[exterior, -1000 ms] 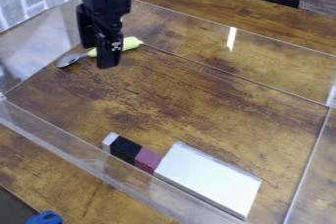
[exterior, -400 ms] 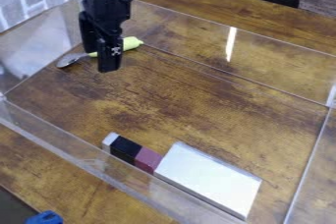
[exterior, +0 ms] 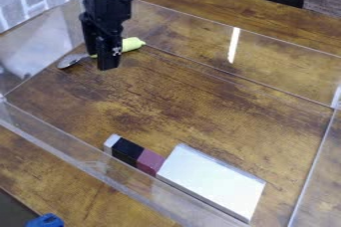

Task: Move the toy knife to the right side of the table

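The toy knife lies on the dark wood table (exterior: pixel 226 102) at the back left. Its lime handle (exterior: pixel 131 44) sticks out to the right of my gripper and its silver blade tip (exterior: pixel 70 64) to the left. My black gripper (exterior: pixel 103 64) stands upright, reaching down over the knife's middle with one finger on each side. The fingers hide that part of the knife. They stand closer together than before, but I cannot see whether they press on it.
Low clear acrylic walls (exterior: pixel 54 139) edge the table. A flat grey rectangle (exterior: pixel 213 183) with a black-and-maroon end lies at the front. A small blue object (exterior: pixel 47 220) sits outside the front left corner.
The gripper's fingers have drawn closer together around the knife's middle. The arm has hardly shifted, and the knife lies where it was.
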You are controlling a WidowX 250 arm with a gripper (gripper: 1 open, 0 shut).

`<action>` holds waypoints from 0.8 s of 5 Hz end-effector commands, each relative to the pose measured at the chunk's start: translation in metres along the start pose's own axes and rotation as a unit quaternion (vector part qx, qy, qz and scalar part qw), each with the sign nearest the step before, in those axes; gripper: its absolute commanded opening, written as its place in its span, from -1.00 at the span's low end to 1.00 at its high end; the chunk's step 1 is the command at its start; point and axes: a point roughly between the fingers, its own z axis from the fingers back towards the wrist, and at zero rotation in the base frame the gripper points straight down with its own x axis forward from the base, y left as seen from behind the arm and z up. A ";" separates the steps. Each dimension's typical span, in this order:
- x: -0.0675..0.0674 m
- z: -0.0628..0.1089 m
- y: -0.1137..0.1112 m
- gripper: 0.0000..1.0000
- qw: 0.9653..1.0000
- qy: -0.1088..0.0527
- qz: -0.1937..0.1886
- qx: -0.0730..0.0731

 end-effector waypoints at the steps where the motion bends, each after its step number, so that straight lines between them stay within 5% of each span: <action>1: 0.003 0.020 0.013 -1.00 0.999 -0.029 0.011 0.022; 4: -0.007 0.046 0.003 -1.00 0.996 -0.077 0.040 0.005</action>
